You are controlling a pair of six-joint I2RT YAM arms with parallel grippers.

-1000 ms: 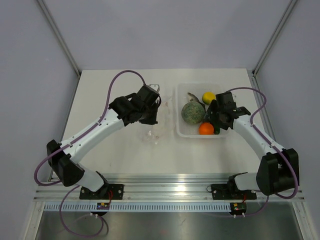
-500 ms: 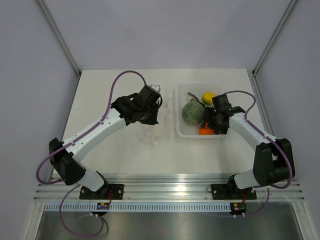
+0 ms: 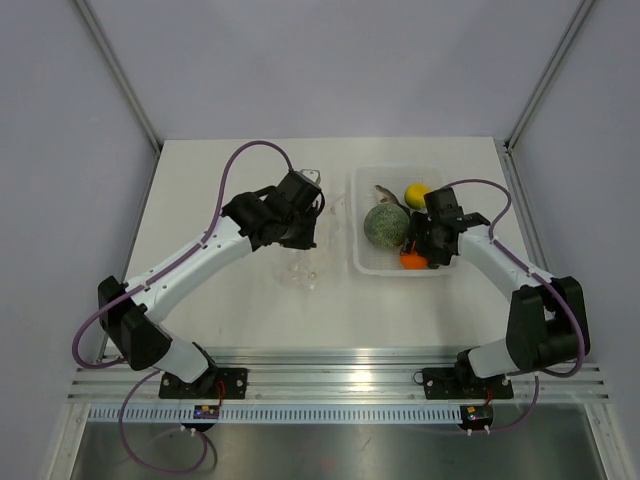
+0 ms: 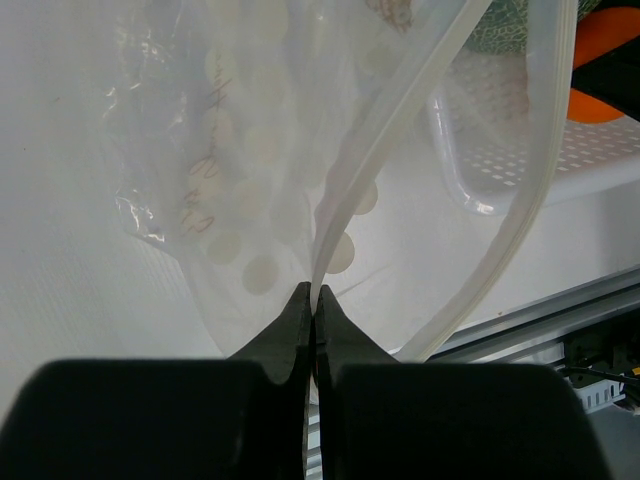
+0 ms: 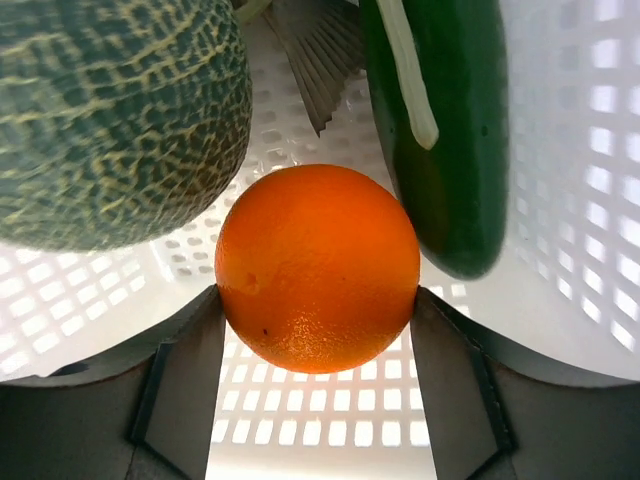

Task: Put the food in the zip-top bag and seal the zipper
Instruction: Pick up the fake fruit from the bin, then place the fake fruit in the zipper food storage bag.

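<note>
One cucumber lies beside the orange ball, its length running up-frame

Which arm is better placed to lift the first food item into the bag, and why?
Right. The right tool straddles the orange ball in the tray, fingers close beside it. The left tool is shut on the bag's zipper, holding the mouth open.

I count 1 zip-top bag, 1 clear perforated tray, 1 netted melon, 1 orange, 1 lemon, 1 cucumber and 1 fish.
</note>
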